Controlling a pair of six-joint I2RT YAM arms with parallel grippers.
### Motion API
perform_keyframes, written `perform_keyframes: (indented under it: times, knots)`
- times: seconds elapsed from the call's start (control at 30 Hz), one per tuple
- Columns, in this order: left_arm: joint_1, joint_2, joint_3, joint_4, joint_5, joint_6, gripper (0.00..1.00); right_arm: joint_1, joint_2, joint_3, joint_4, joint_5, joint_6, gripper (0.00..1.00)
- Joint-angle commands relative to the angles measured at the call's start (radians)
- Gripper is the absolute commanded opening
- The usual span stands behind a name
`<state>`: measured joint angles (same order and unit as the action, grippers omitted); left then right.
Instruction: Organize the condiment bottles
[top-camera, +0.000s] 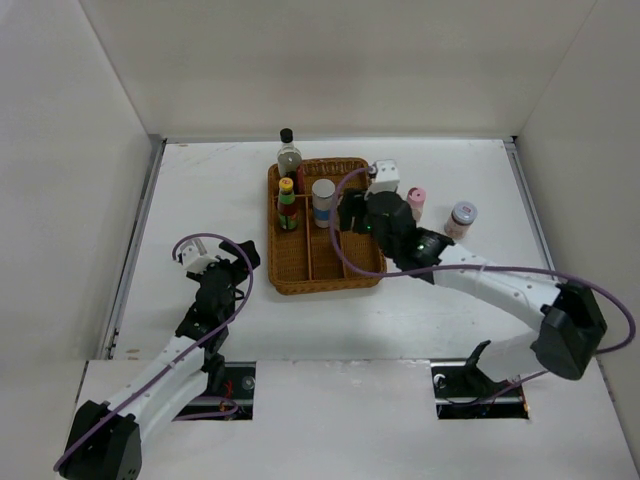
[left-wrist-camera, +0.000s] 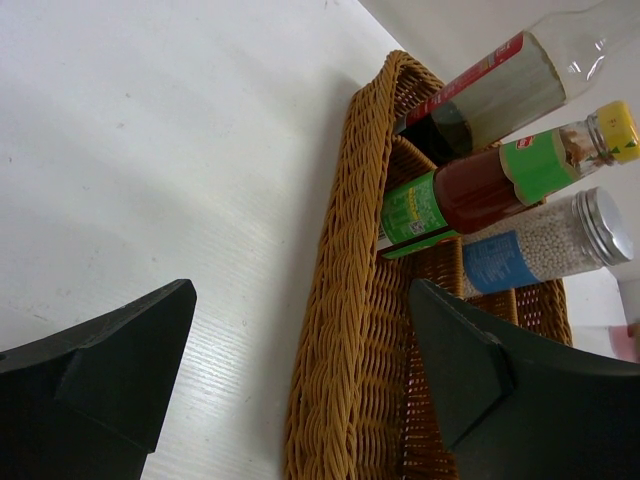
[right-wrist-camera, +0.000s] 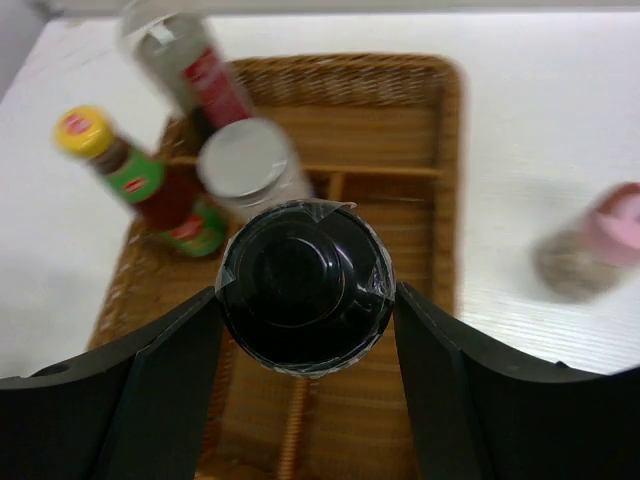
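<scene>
My right gripper (top-camera: 350, 212) is shut on the dark stubby bottle (right-wrist-camera: 303, 285) and holds it over the brown wicker tray (top-camera: 372, 262), near the right compartments. Inside the tray stand the black-capped bottle (top-camera: 289, 155), the yellow-capped green-label bottle (top-camera: 287, 205) and the pale-lidded blue-label jar (top-camera: 322, 203). The pink-lidded jar (top-camera: 416, 203) and the lavender-lidded jar (top-camera: 461, 218) stand on the table right of the tray. My left gripper (top-camera: 232, 262) is open and empty, just left of the tray; the tray's left wall (left-wrist-camera: 345, 300) shows ahead between its fingers.
White walls close in the table on the left, back and right. In the right wrist view, the tray's inner divider runs under the held bottle and the pink-lidded jar (right-wrist-camera: 590, 250) is blurred on the table to the right.
</scene>
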<state>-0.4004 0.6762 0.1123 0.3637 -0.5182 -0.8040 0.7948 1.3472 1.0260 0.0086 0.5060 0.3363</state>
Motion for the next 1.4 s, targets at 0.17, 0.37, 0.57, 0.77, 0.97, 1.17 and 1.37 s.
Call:
perform_keyframes:
  times: [0.17,0.37,0.57,0.77,0.97,1.17,1.37]
  knots:
    - [0.001,-0.006,-0.006,0.052,0.006,-0.006,0.89,0.086,0.208,0.131,0.113,-0.073,0.010,0.64]
    - [0.004,-0.004,-0.006,0.052,0.006,-0.006,0.89,0.097,0.343,0.161,0.134,-0.063,0.006,0.66]
    - [0.007,-0.003,-0.008,0.052,0.006,-0.006,0.89,0.119,0.386,0.177,0.128,0.000,-0.028,0.88]
    - [0.005,0.002,-0.008,0.052,0.006,-0.006,0.89,0.099,0.173,0.074,0.125,-0.007,-0.037,0.99]
    - [0.001,0.002,-0.006,0.053,0.004,-0.006,0.89,-0.142,-0.029,-0.102,0.133,-0.014,-0.005,1.00]
    - [0.002,0.011,-0.006,0.061,0.004,-0.006,0.89,-0.383,0.101,-0.064,0.113,-0.037,0.004,1.00]
    - [-0.002,0.017,-0.005,0.061,0.000,-0.006,0.89,-0.453,0.282,0.040,0.094,-0.104,-0.002,1.00]
